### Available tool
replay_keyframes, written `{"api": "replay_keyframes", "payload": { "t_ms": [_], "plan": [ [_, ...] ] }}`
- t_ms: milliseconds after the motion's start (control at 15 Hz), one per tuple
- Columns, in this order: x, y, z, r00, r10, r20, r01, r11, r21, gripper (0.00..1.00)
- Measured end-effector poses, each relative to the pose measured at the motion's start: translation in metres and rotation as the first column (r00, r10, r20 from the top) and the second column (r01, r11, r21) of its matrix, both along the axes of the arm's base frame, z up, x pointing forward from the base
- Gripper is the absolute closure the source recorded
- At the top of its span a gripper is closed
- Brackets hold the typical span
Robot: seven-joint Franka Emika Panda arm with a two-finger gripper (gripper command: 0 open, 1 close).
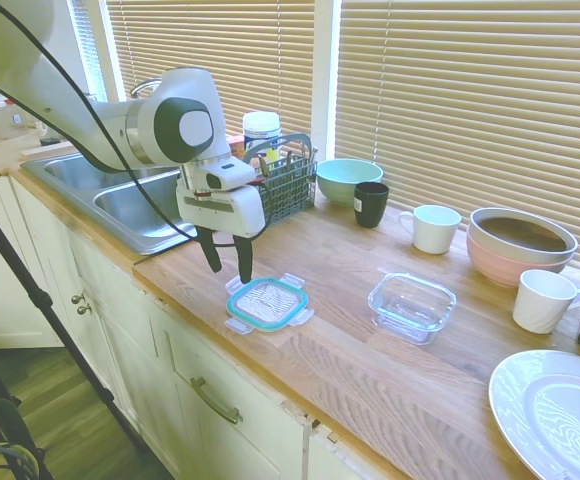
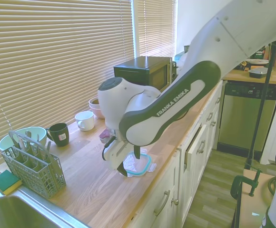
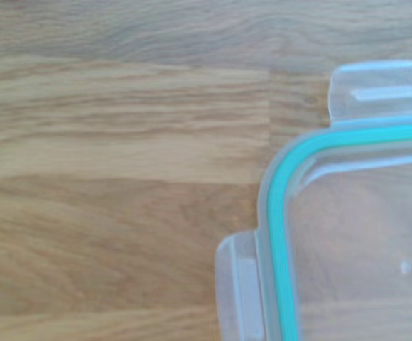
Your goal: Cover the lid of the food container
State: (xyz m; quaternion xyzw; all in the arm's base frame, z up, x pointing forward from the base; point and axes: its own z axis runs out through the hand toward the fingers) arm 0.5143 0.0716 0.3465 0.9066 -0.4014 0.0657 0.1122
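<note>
Nearest the front edge of the wooden counter [image 1: 350, 350], the lid [image 1: 268, 303] lies flat, and its place there looks deliberate: it is on bare wood with room all round, so the fingers can come down over an edge without touching anything else. The gripper [image 1: 228, 264] hangs just above the lid's sink-side end, its two dark fingers pointing down, spread fully apart and holding nothing; the wrist view shows a lid corner and two tabs close below, which suggests the arm is lining up a grasp on the rim, not the middle. The lid is a clear rounded rectangle with a teal seal running round it and clear snap tabs sticking out from the sides, flat enough that a pinch on its edge will likely need care. A little further along the counter, apart from the lid, the food container [image 1: 412, 306] stands open and empty: a shallow dish of thick clear glass, mouth up, ready to be covered. Behind it are a black mug [image 1: 370, 203], white mugs, a green bowl [image 1: 348, 179] and a cutlery basket [image 1: 287, 180] by the blinds.
</note>
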Motion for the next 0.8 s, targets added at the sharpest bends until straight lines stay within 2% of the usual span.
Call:
{"api": "replay_keyframes", "payload": {
  "t_ms": [267, 800],
  "plan": [
    [0.023, 0.009, -0.019, 0.999, 0.012, -0.033, -0.014, 0.997, -0.078, 0.00],
    [0.031, 0.008, -0.030, 0.997, 0.039, -0.068, -0.049, 0.988, -0.146, 0.00]
  ]
}}
